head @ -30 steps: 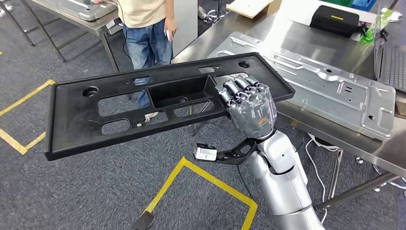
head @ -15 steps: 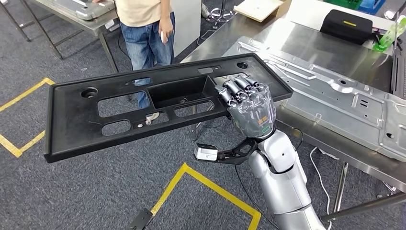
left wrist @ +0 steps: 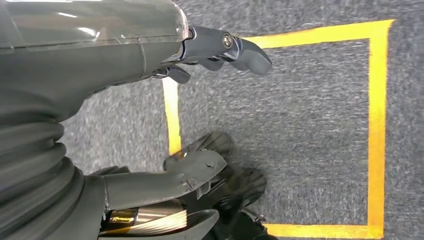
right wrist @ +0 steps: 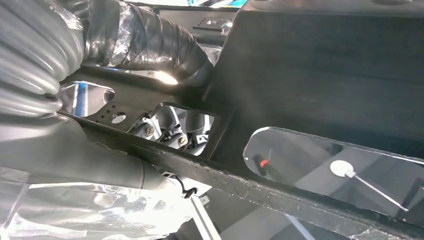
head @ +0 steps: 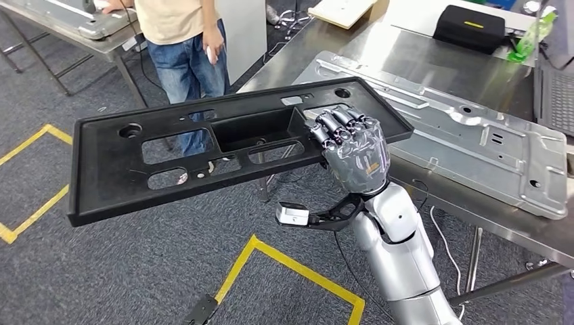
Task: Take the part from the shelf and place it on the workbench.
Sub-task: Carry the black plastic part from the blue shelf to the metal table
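A long black plastic panel with several cut-outs and a deep middle recess hangs level in the air, its far right corner over the steel workbench. My right hand grips the panel near its right end, fingers hooked over the rim of a cut-out. In the right wrist view the panel's dark underside crosses close in front of the hand. My left hand hangs over the grey carpet, fingers apart and holding nothing.
A large grey stamped metal sheet lies on the workbench, with a black case and a laptop behind. A person in jeans stands by another table at the back left. Yellow tape marks the floor.
The whole view has shifted as the camera moved; the workbench and person sit slightly differently in frame. My right hand keeps the same hold on the panel.
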